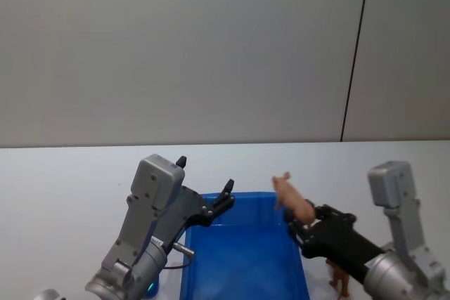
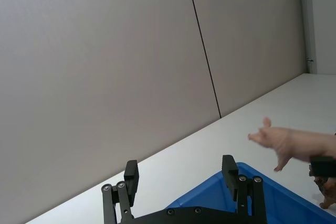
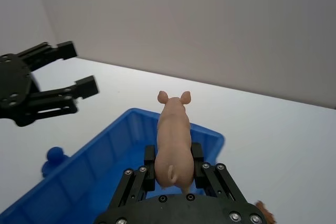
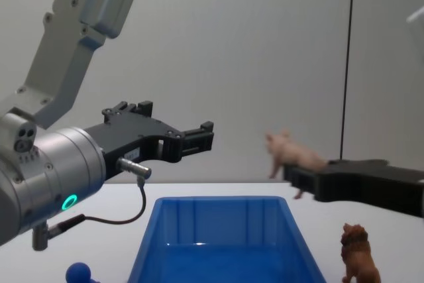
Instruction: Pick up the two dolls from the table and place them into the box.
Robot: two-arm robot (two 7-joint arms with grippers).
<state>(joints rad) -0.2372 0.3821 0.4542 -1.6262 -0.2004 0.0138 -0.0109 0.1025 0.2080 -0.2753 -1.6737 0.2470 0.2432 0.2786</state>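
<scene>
The pink doll (image 1: 292,199) is pinched by the right end effector (image 1: 299,225) above the box (image 1: 242,265) rim; the left end effector (image 1: 205,175) is spread.

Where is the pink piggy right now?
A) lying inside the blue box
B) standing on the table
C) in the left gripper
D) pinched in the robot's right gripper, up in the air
D: the right gripper is shut on the pink pig, which is in the air near the blue box's rim.
</scene>
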